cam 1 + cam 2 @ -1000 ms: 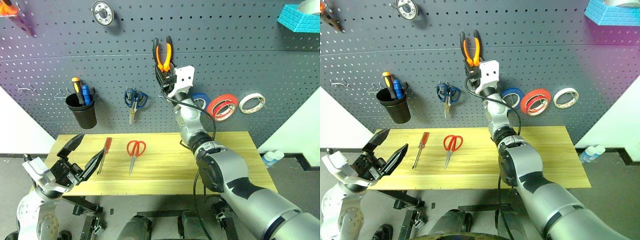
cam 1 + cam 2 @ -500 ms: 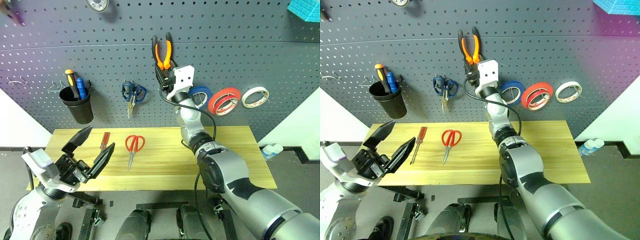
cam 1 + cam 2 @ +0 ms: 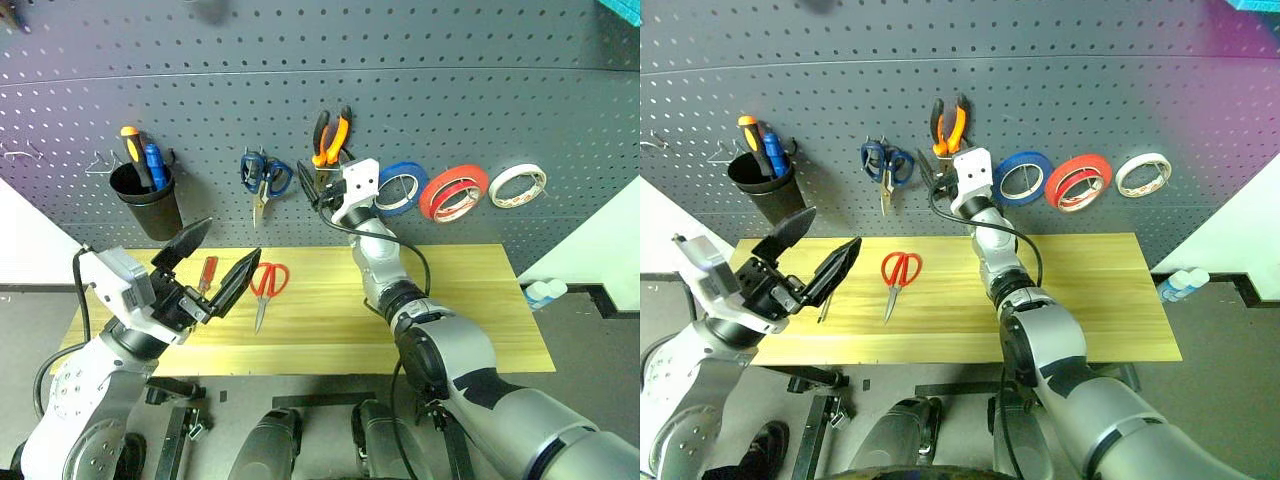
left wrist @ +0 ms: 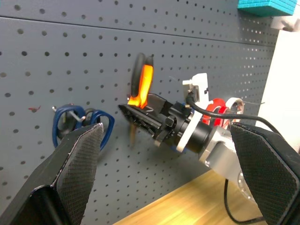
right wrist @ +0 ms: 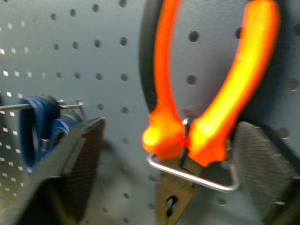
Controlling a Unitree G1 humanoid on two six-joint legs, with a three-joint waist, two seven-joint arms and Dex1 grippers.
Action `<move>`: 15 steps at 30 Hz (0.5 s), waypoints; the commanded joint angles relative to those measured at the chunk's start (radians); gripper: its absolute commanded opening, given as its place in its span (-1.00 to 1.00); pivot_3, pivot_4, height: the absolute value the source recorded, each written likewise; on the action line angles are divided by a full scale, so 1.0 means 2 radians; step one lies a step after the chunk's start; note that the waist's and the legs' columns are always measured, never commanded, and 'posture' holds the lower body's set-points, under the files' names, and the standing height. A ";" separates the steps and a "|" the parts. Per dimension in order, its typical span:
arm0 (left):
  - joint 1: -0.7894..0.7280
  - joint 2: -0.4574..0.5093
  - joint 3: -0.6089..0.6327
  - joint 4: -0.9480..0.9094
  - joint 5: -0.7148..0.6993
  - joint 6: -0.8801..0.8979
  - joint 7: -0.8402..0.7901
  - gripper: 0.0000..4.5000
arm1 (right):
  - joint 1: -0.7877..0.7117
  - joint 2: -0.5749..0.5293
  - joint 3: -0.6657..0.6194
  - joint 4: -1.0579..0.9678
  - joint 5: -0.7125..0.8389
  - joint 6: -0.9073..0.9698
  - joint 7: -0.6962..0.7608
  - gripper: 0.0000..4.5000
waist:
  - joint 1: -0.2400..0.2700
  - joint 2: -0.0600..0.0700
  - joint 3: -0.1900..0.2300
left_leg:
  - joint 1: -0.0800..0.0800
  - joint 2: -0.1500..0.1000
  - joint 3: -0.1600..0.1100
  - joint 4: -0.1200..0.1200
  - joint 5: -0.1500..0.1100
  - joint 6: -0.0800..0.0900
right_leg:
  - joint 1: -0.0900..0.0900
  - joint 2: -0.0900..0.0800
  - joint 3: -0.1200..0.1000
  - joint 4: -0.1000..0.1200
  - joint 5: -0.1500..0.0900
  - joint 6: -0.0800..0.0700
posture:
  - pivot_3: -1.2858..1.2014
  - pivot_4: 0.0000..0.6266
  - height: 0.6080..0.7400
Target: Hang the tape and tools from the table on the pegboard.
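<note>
At the pegboard (image 3: 200,90): pliers (image 3: 331,137) hung through a wire hook (image 5: 197,176), right gripper (image 5: 164,154) spread wide around them (holding nothing). Could snag the handles backing out, knocking them off. Left gripper (image 3: 207,265) open, empty, above the screwdriver (image 3: 208,274).

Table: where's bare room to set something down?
The table's whole right side, from the right arm to its right edge, is bare. Its left end is crowded: red-handled scissors, red-handled screwdriver, with the open left hand over them.
</note>
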 commanded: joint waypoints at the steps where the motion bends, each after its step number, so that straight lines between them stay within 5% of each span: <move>1: -0.005 0.004 0.000 -0.019 -0.004 0.004 0.004 1.00 | -0.008 -0.007 -0.019 -0.005 0.020 0.011 -0.011 0.99 | 0.000 0.000 0.001 | 0.000 0.000 0.000 0.000 0.000 0.000 | 0.000 0.000 0.000 0.000 0.000 0.000 | 0.16 -0.27 1.00; 15: -0.004 0.000 0.001 -0.015 -0.002 -0.001 -0.004 1.00 | 0.016 0.004 -0.012 -0.069 0.037 -0.055 0.011 0.99 | 0.001 -0.001 0.005 | -0.009 0.000 0.000 0.000 0.001 -0.001 | -0.009 0.000 -0.001 -0.001 0.002 0.000 | 0.15 -0.28 1.00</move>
